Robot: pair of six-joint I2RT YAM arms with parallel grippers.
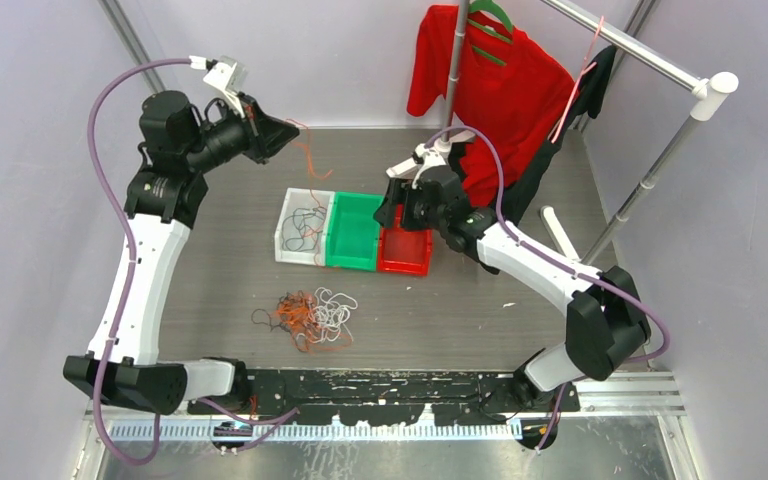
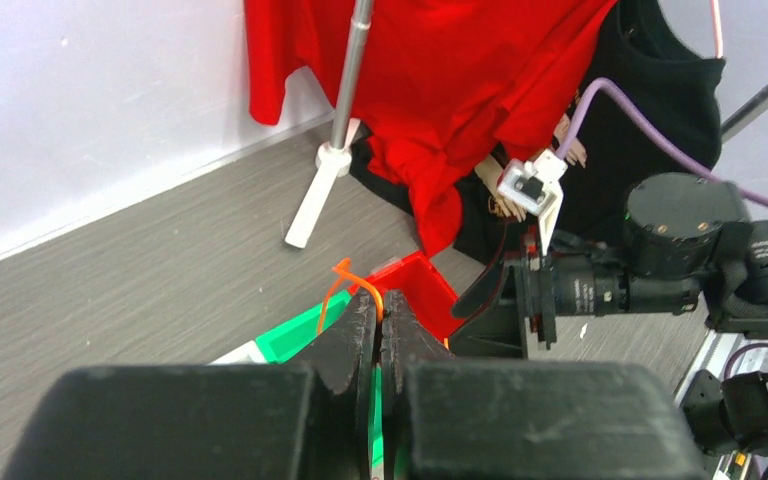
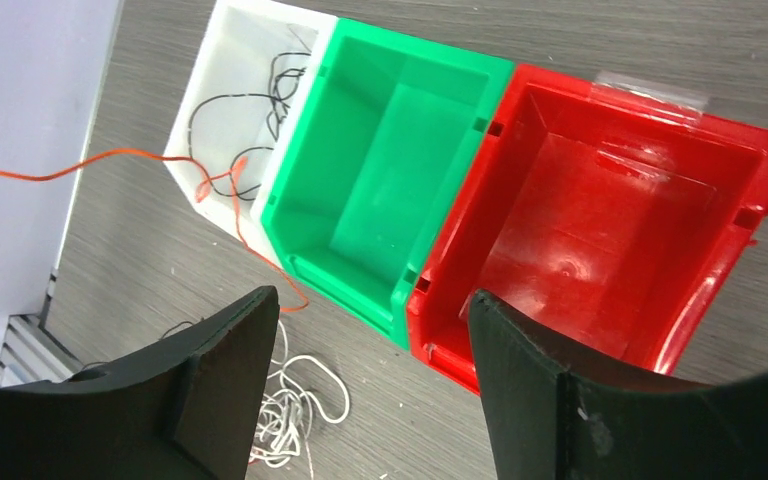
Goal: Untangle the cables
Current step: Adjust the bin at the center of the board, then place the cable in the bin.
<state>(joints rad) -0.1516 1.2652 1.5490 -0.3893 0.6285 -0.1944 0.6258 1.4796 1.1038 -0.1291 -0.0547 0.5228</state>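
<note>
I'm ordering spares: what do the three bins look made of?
Red bin: glossy moulded plastic, judging by bright highlights on its floor. Green bin: the same, with smooth, rounded moulded edges. White bin: probably slightly translucent plastic, less shiny.

White bin [image 3: 245, 45], green bin [image 3: 390, 150], red bin [image 3: 610, 210]; orange, black, white cables [image 1: 307, 313]

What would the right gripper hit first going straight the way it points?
Likely the green bin, at its edge beside the red bin; the right gripper has open fingers framing that seam, depth unclear.
</note>
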